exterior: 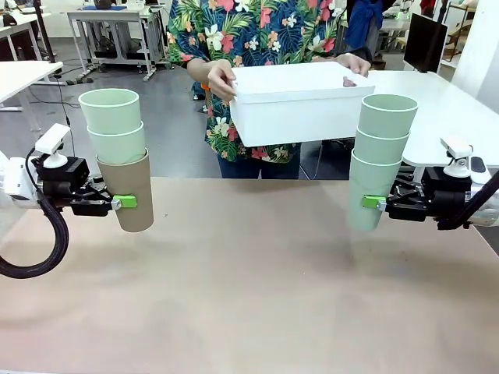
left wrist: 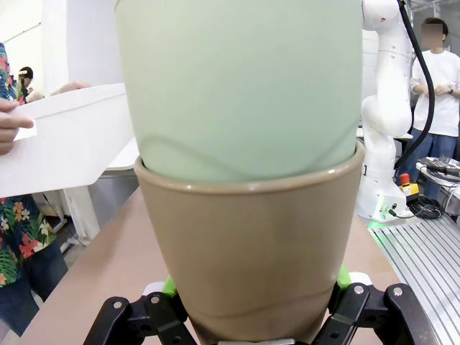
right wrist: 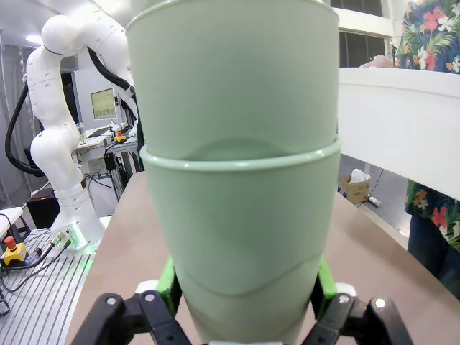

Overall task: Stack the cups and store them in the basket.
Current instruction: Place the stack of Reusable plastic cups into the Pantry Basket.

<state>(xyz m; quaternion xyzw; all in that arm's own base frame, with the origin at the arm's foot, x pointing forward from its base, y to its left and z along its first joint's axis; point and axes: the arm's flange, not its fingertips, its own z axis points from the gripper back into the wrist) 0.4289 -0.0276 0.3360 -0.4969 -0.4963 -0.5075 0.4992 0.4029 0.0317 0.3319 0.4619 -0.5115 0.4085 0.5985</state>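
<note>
Table: one; both stacks hang above it.
Basket: one, held in the air by a person's hands at the far side. If it moves, a stack may bump its rim.
Cups: six in all, five green and one brown, in two stacks of three.
Left gripper: jaws squeezed on the brown cup at the bottom.
Right gripper: jaws squeezed on the bottom green cup.
Slip: only the bottom cups are held, so the top ones may tip out.

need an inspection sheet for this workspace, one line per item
surface: tan table, no spills seen
job's things: brown cup holding two green cups, left; three nested green cups, right; white basket held in a person's hands at the far side
clutter: nothing seen
grippers: left gripper shut on the brown cup; right gripper shut on the bottom green cup
cables: black hose loops below the left arm; black cable by the right arm
surroundings: white tables, desks, floral shirt
</note>
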